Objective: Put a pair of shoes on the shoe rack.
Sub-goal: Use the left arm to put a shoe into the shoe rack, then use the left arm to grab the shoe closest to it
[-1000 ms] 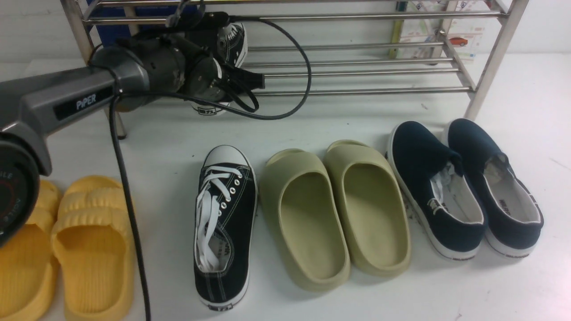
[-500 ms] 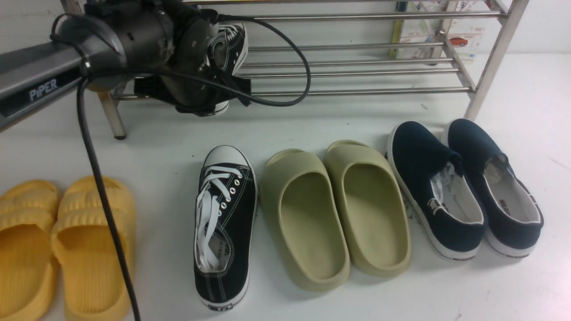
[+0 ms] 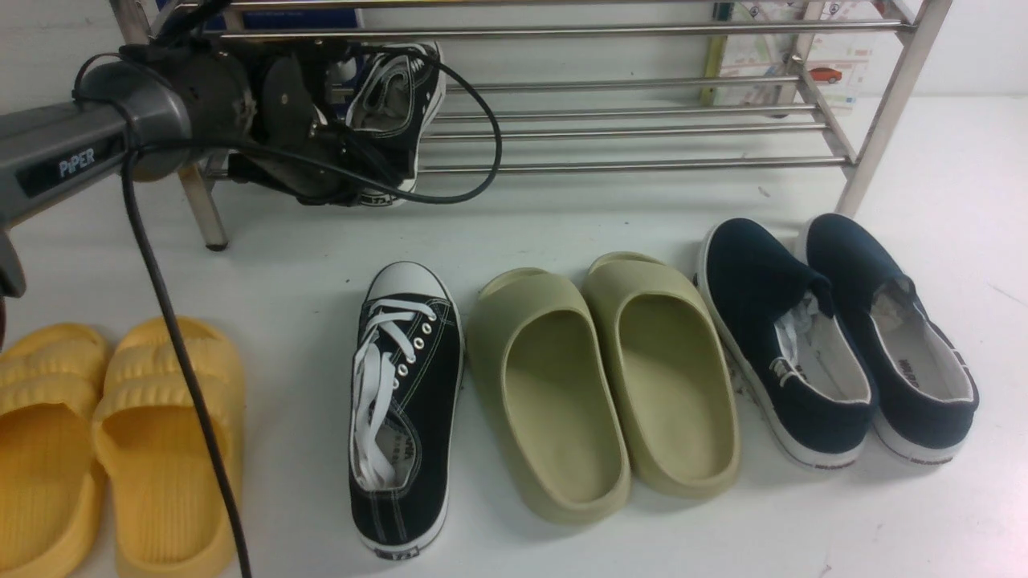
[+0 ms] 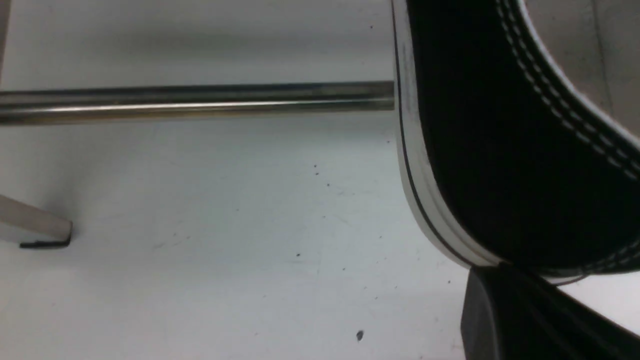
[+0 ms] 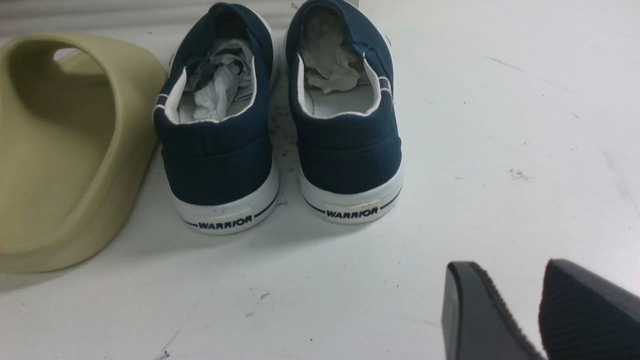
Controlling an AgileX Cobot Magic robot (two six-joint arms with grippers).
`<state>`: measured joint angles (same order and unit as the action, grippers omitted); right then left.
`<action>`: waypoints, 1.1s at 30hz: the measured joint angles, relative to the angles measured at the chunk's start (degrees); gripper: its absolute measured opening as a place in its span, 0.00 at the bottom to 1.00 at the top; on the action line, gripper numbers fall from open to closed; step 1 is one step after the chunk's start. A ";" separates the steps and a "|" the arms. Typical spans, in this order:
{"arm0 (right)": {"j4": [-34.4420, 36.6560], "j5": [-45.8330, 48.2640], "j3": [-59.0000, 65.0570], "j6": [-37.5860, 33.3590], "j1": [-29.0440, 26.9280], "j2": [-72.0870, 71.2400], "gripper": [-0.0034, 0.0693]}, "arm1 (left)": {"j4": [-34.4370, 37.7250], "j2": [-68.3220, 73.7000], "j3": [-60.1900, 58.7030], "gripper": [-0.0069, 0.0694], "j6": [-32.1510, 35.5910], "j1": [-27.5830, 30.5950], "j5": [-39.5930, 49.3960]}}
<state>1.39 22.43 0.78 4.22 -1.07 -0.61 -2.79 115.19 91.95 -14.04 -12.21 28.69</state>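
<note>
Steel shoe rack (image 3: 642, 164) | left gripper (image 3: 361, 164) shut and empty, against tilted black sneaker's heel | right gripper (image 5: 505, 272) slightly parted, empty

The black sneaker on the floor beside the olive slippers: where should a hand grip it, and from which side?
The black sneaker is probably best gripped at its heel collar, from above at the near end, one finger inside the opening, one outside. It stands flat on its sole, heel toward the robot, opening upward, and loose laces cover the front half.
</note>
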 joint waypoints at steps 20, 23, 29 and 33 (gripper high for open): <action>0.00 0.00 0.00 0.00 0.00 0.00 0.38 | 7.39 -8.47 -0.72 0.07 0.23 -0.46 17.92; 0.00 0.00 0.00 0.00 0.00 0.00 0.38 | 8.82 -12.90 -4.07 0.07 0.23 -0.57 20.14; 0.00 0.00 0.00 0.00 0.00 0.00 0.38 | 13.03 -28.58 -21.76 0.07 0.18 -1.10 19.46; 0.00 0.00 0.00 0.00 0.00 0.00 0.38 | 13.60 -36.18 -34.56 0.07 -1.40 -6.06 17.93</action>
<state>1.39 22.43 0.78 4.22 -1.07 -0.61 10.81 79.01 57.39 -15.44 -18.28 46.62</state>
